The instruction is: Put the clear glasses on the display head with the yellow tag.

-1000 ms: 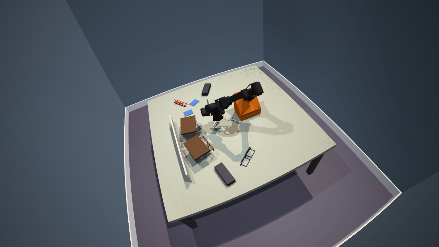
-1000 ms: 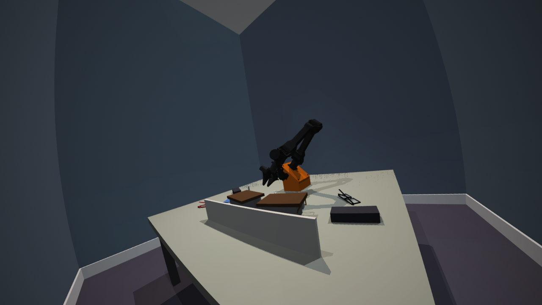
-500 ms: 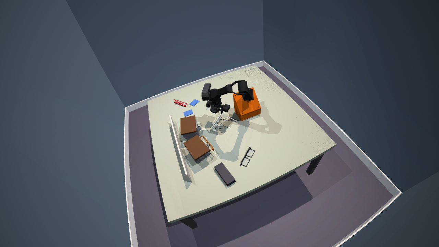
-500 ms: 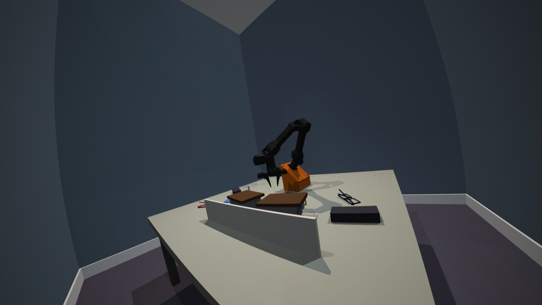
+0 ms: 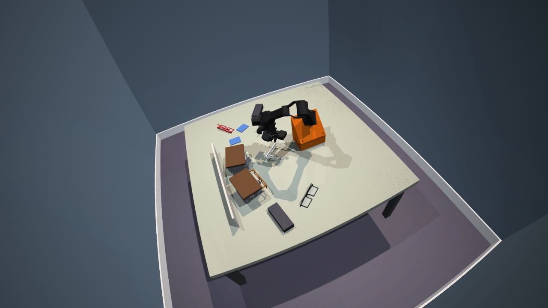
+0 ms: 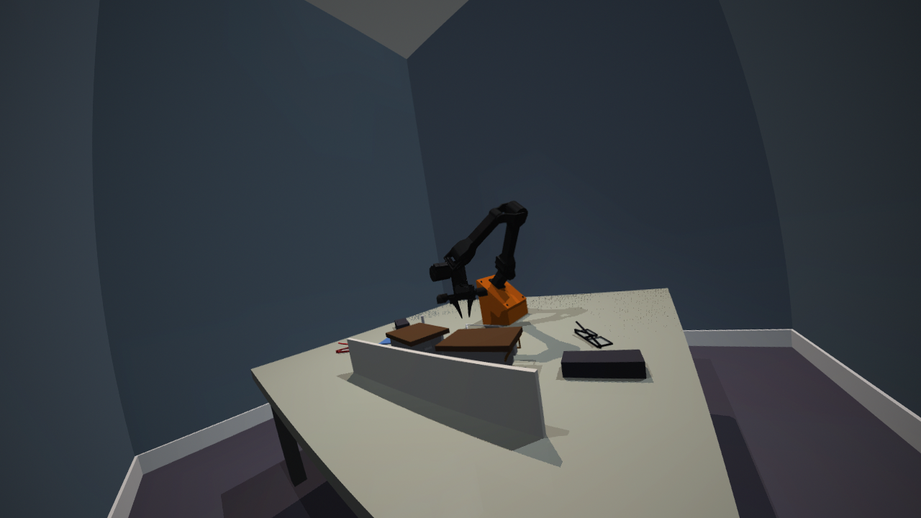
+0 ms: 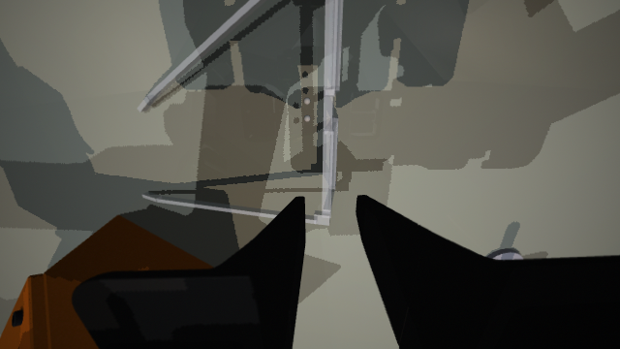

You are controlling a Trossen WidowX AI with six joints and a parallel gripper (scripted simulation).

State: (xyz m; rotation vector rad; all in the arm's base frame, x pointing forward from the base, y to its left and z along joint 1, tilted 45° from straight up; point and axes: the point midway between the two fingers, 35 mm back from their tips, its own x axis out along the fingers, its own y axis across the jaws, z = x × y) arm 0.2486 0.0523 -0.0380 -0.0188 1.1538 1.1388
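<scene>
Beyond the tabletop (image 5: 344,161) (image 6: 618,444), dark blue walls (image 5: 245,49) (image 6: 257,193) are rising. On it, the clear glasses (image 5: 270,151) (image 7: 328,160) are lying beside the orange base (image 5: 311,140) (image 6: 514,313) (image 7: 63,296), looking thin and pale, temples spread. Above them, the tool (image 5: 275,140) (image 6: 465,316) (image 7: 330,204) is hanging partly open, holding nothing.

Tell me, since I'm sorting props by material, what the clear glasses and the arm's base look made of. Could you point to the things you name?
Clear glasses (image 5: 270,150) (image 7: 328,160): probably glossy plastic; shadows show through the frame.

Base (image 5: 314,136) (image 6: 515,314): perhaps painted metal or plastic; evenly orange.
</scene>
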